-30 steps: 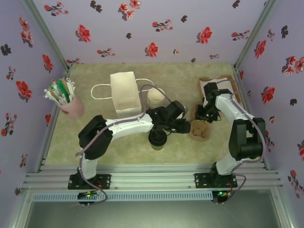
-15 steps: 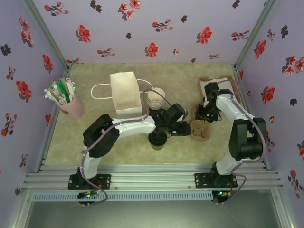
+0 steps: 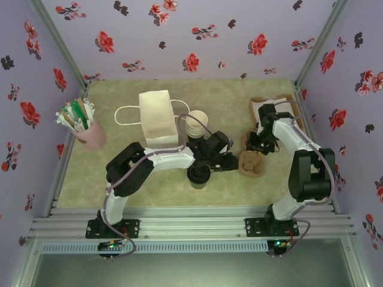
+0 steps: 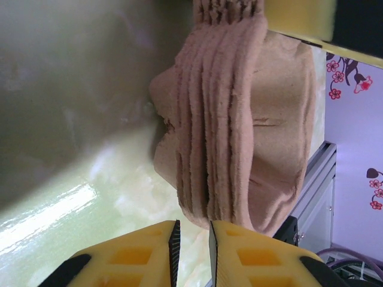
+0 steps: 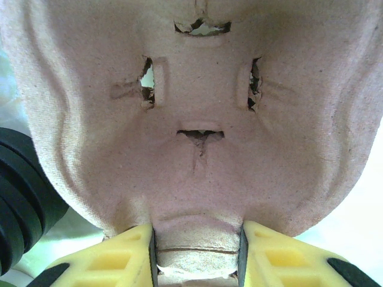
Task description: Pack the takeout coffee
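Top external: coffee cup [image 3: 198, 174] sits beside left gripper [image 3: 234, 161], toward table [image 3: 119, 176] near edge; jaws near-closed, empty. Right gripper [image 3: 256, 147] clamps pulp carrier [image 3: 251, 164].

Dark cup [image 3: 198, 174]; brown trays [image 3: 251, 164]; lilac flowered walls [image 3: 179, 36].

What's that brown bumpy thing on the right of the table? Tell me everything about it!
It's a stack of brown pulp cup trays, rough and fibrous, nested so their edges show as layers. The facing one has small torn slits. It rests on the green table, and the right gripper pinches its edge.
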Robot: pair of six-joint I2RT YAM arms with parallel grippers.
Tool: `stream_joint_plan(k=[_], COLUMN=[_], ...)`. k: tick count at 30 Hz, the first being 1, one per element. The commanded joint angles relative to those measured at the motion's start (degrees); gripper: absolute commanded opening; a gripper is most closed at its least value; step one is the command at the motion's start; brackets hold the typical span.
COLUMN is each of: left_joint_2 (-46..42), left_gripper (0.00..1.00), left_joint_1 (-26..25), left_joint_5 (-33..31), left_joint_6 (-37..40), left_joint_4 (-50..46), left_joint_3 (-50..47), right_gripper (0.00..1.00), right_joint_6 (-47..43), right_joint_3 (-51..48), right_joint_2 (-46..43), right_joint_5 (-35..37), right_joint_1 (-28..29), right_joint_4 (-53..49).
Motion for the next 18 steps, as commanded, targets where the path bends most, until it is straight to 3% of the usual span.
stream_joint_plan(k=[1,18], left_joint_2=[0.84,-1.33], left_gripper=[0.24,0.28], left_joint_1=[0.47,1.18], left_joint_5=[1.68,2.67], left_joint_6=[-1.67,-4.45], left_joint_4=[3.05,7.34], left_joint_3=[-0.53,-3.62], right_gripper=[0.35,0.35], right_joint_6=[-0.82,-0.91], right_joint_3=[-0.70,-0.52], right_joint_2=[-0.81,-0.60], right_joint_5=[-1.83,-2.02], right_joint_1=[-0.33,-0.33], right_joint_4=[-0.89,-1.03])
